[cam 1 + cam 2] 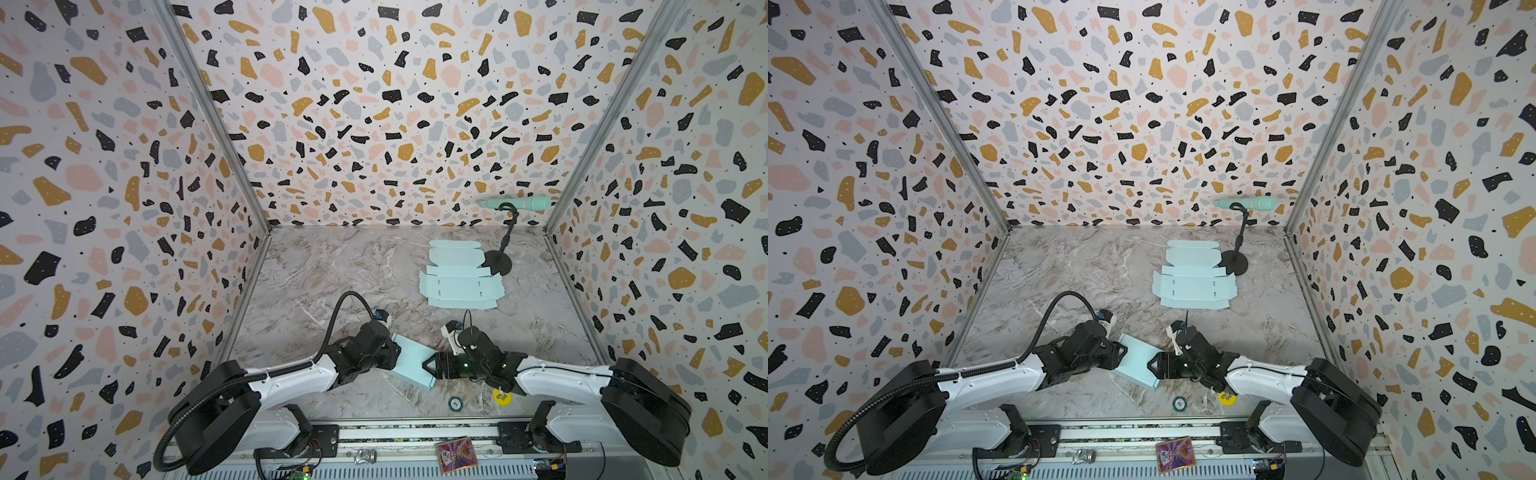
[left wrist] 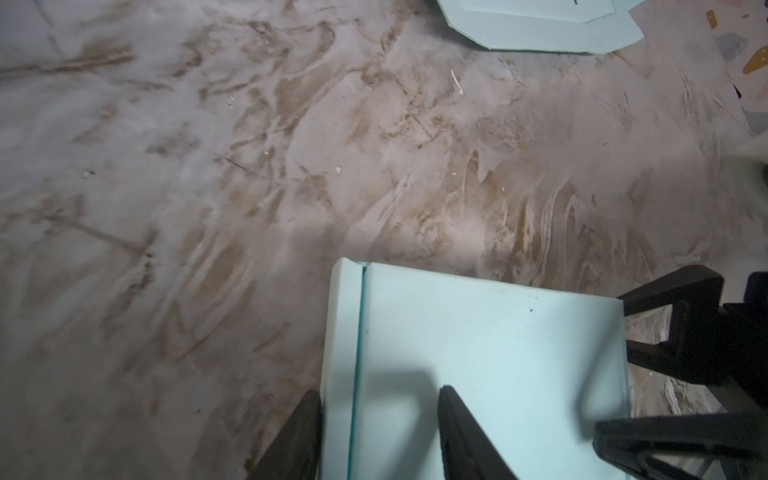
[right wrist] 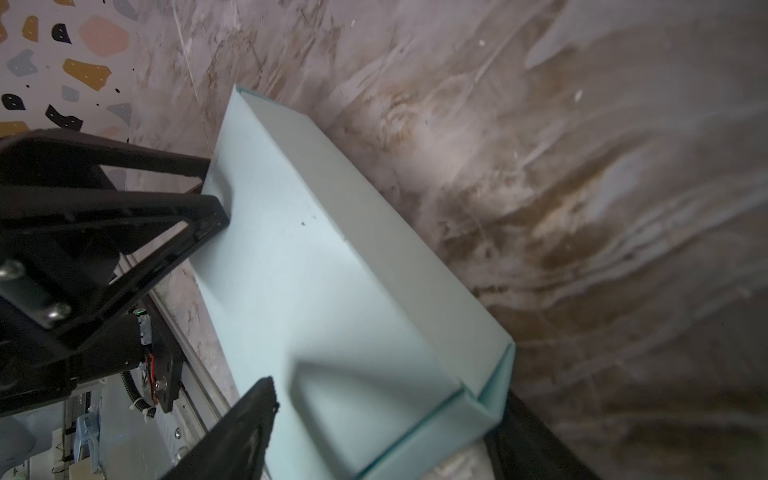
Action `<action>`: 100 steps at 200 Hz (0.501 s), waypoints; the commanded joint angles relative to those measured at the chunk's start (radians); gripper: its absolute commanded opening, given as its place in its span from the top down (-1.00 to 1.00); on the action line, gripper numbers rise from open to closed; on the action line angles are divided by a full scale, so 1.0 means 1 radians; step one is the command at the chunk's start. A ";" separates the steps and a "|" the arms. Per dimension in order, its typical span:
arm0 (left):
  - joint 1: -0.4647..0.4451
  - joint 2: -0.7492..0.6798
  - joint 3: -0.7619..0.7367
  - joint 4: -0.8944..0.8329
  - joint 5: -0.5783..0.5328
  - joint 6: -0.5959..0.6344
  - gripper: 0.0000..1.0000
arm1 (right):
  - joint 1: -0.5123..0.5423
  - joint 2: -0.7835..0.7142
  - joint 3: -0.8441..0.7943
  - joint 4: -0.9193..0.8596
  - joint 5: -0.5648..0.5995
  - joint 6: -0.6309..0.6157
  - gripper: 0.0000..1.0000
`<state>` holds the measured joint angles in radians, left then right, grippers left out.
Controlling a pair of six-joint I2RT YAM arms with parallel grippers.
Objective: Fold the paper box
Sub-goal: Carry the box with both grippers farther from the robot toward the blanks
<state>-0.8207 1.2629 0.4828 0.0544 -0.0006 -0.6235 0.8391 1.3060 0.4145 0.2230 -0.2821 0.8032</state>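
1. The paper box, pale blue and folded with its lid closed, sits askew near the front middle of the table. In both top views it is between the two arms.
2. The left tool meets the box's left end. In the left wrist view its fingers stand apart, one beside the box's short end wall and the other over the lid. I cannot tell whether they pinch anything.
3. The right tool meets the opposite end. In the right wrist view its fingers also stand apart, one over the lid and the other dark past the box's corner. Whether they pinch the box cannot be told.
4. Farther back and to the right, flat box blanks lie stacked on the table, well apart from the folded box.
5. Just beside the blanks, a black stand holds a teal microphone.
6. Near the front edge, a yellow sticker and a round token lie by the right arm.
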 commanded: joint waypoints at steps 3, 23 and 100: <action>0.044 -0.023 -0.004 0.059 0.009 -0.002 0.09 | -0.050 0.104 0.113 0.087 -0.084 -0.144 -0.55; 0.094 -0.015 -0.010 0.091 0.012 0.001 0.12 | -0.077 0.215 0.216 0.086 -0.104 -0.214 -0.55; 0.356 0.144 0.076 0.173 0.030 0.080 0.14 | -0.109 0.633 0.687 0.093 -0.183 -0.308 -0.52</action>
<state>-0.5179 1.3422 0.4969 0.1547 -0.0177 -0.6025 0.7174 1.8637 0.9516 0.2737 -0.3779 0.5510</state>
